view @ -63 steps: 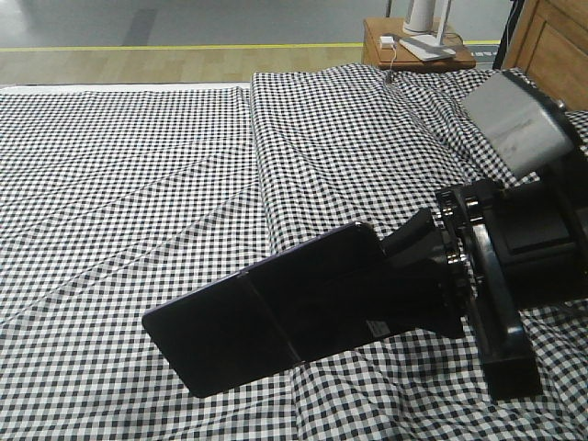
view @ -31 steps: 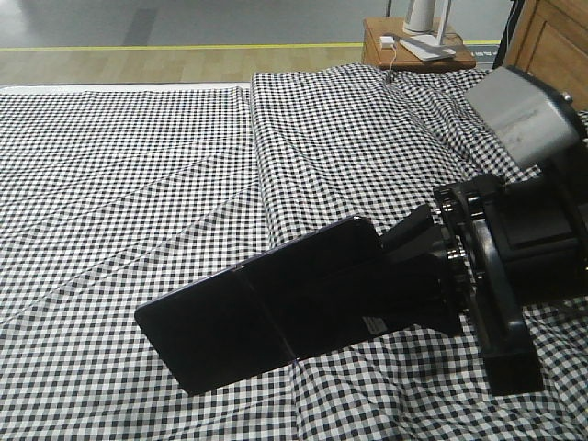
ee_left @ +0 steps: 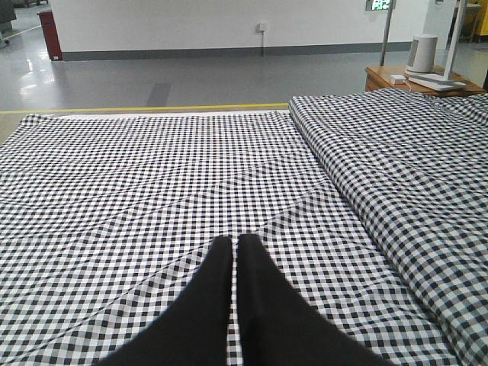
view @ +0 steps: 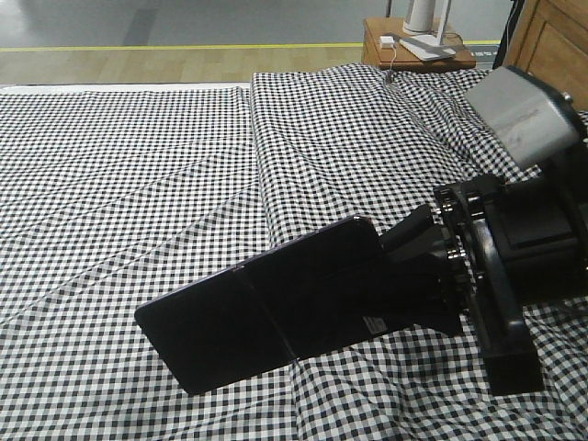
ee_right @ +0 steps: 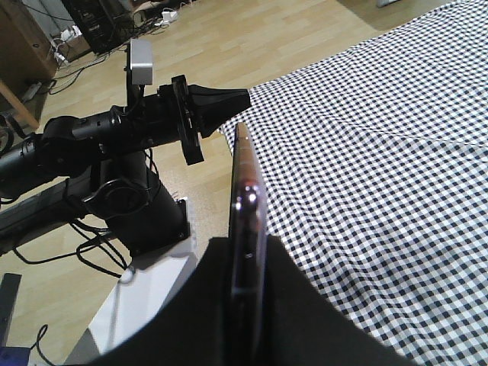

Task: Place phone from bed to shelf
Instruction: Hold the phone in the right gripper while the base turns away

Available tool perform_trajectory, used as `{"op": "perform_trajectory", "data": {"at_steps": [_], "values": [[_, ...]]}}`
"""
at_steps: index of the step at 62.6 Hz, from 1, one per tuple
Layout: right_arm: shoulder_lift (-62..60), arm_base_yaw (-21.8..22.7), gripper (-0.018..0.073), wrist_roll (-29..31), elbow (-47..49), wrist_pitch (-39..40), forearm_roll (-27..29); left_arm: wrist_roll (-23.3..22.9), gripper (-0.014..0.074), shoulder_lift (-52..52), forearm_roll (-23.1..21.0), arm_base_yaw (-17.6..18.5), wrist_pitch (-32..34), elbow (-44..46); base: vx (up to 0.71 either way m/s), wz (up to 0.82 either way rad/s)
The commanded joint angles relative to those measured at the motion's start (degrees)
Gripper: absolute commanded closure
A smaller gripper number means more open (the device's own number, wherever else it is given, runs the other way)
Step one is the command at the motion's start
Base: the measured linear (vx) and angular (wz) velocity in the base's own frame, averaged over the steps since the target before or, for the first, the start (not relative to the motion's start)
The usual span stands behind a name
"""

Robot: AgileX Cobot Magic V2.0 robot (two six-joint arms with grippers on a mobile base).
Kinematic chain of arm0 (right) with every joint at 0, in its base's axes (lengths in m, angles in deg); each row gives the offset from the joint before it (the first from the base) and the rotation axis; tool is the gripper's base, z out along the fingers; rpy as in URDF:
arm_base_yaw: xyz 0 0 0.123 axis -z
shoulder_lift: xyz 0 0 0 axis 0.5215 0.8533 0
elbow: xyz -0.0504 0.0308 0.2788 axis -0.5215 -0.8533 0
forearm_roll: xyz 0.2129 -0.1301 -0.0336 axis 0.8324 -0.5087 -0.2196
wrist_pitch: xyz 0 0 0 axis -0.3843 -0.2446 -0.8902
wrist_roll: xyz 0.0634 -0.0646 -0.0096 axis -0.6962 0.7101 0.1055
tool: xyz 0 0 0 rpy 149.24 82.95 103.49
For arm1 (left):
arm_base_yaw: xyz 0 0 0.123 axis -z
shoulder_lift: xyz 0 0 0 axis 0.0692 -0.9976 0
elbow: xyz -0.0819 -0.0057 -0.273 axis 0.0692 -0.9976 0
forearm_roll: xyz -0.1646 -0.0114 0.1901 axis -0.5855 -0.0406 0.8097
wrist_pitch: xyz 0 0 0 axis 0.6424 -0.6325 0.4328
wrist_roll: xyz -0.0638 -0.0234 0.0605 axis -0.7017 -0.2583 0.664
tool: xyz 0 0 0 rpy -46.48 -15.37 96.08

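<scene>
Phone [view: 266, 312], thin glossy slab w/ mid crease, hangs over the bed [view: 138, 138], right tool [view: 400, 276] clamped on one short end, left tool [ee_left: 234, 263] pinched closed on nothing; prob. light, slick, fragile, so grip flat faces, not crease.

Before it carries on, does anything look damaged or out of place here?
The phone, clamped in the right gripper, shows a crease across its middle, its halves at a slight angle; damage or a fold hinge, I cannot tell. The bed cover is merely wrinkled.
</scene>
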Motion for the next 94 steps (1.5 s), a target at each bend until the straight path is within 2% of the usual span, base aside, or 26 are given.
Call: {"op": "perform_trajectory", "data": {"at_steps": [1, 55, 94], "values": [[-1.12, -0.04, 0.0561, 0.17, 1.47, -3.54, 5.62, -0.22, 0.0596, 0.38, -0.36, -0.06, 4.18, -0.14, 0.0, 0.0], [-1.12, -0.04, 0.0561, 0.17, 1.47, -3.47, 5.62, -0.22, 0.0596, 0.38, -0.36, -0.06, 4.18, -0.14, -0.01, 0.03], [-1.12, -0.04, 0.0561, 0.17, 1.47, -3.47, 5.62, -0.22, 0.0596, 0.38, -0.36, -0.06, 4.18, -0.14, -0.04, 0.3]]}}
